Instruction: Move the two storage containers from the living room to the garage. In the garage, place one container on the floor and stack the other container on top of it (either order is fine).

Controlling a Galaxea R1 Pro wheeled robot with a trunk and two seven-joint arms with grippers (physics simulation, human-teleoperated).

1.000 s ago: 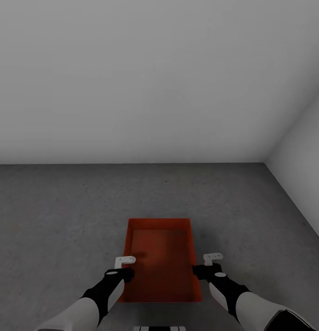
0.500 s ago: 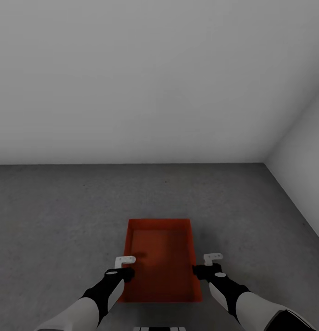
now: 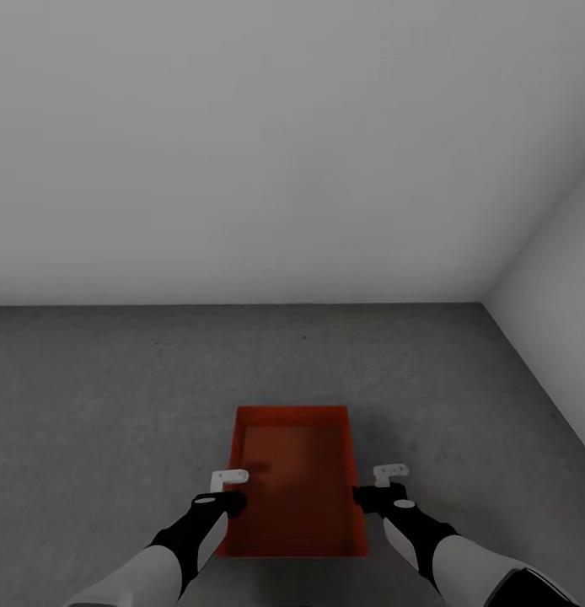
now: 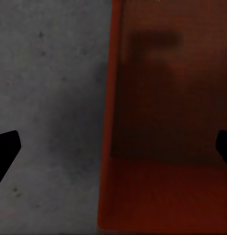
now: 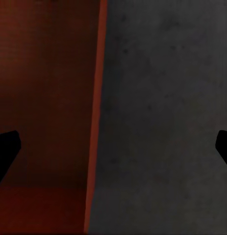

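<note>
From our head camera we see an orange-red tray (image 3: 294, 480) lying on the dark grey, mottled concrete floor (image 3: 115, 396), its long sides running away from us. It is a shallow open rectangle with low smooth walls and a flat bare bottom; whether a second tray sits nested in it we cannot tell. Our left gripper (image 3: 228, 485) hangs just over the tray's left wall, and our right gripper (image 3: 385, 480) hangs just beyond its right wall; both arms are black at the wrist and white further back. Beyond the tray, bare floor runs to a plain pale grey wall (image 3: 242, 152), and a second pale wall (image 3: 554, 295) meets it at a corner to the tray's right. We read no lettering anywhere.

In our left wrist camera the tray's wall (image 4: 111, 98) divides speckled concrete (image 4: 49, 88) from the tray's dark red inside, where a soft shadow falls. The two black fingertips (image 4: 5, 152) stand wide apart, one over the floor and one over the tray, gripping nothing.

In our right wrist camera the tray's wall (image 5: 96, 112) again separates red inside from grey floor (image 5: 167, 107). These fingertips (image 5: 5, 149) are likewise spread wide, straddling the wall without touching it.
</note>
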